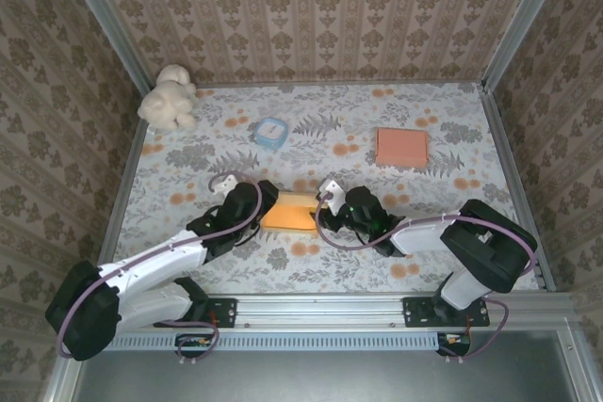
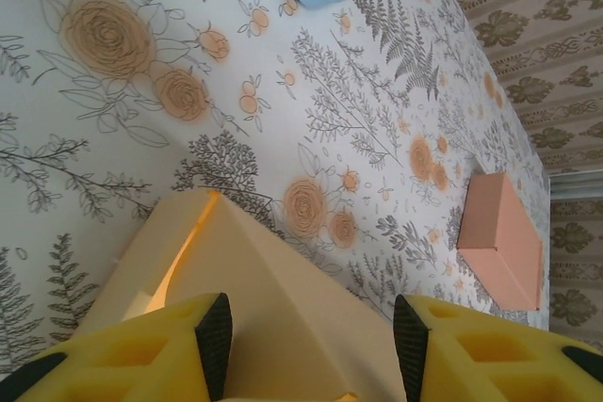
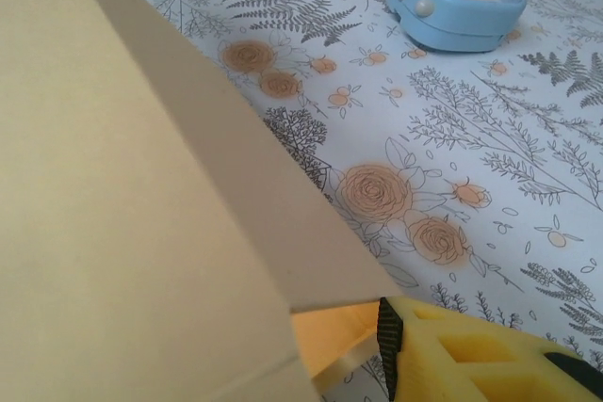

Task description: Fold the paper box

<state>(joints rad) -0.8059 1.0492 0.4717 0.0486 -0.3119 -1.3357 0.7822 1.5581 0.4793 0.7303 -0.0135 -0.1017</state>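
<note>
Lying on the floral table (image 1: 443, 204) near its front edge, the paper box (image 1: 290, 215) sits between both grippers, its panels tented into a ridge, with bare orange-lit card inside. The left gripper (image 2: 311, 336) straddles one end, pads (image 2: 215, 338) either side of the ridge; whether they press it I cannot tell. The right gripper (image 1: 330, 206) is at the other end, one finger (image 3: 452, 350) under a flap (image 3: 311, 233), and its grip cannot be told either. Well apart at the back are a plush (image 1: 169, 96) in the left corner, a closed pink box (image 1: 402, 147) on the right, and a blue clock (image 1: 270, 132) between.
</note>
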